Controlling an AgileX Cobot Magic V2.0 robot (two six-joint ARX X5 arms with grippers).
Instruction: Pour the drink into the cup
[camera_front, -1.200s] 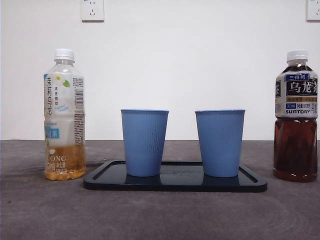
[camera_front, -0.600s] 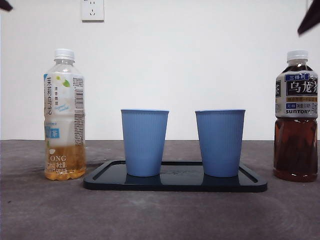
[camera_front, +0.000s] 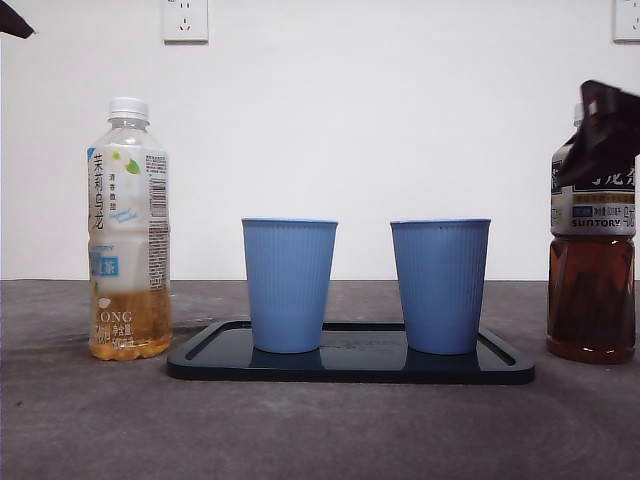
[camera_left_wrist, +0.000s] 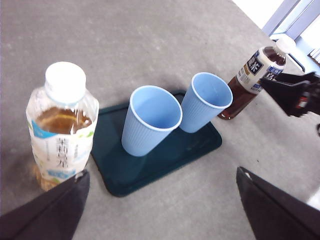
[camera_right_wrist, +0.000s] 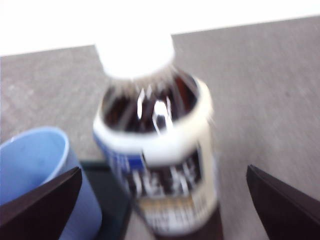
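Reach step: right gripper (camera_right_wrist: 160, 210), fingers spread wide and empty, is nearing the capped dark tea bottle (camera_right_wrist: 157, 165); next, straddling and closing on its body.

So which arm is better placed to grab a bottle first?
Probably the right: the right gripper is open with the dark tea bottle between its jaws. The left gripper sits farther from the jasmine tea bottle.

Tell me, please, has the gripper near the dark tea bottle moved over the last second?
Yes. The right gripper has come down from the top corner and now overlaps the dark tea bottle, jaws open.
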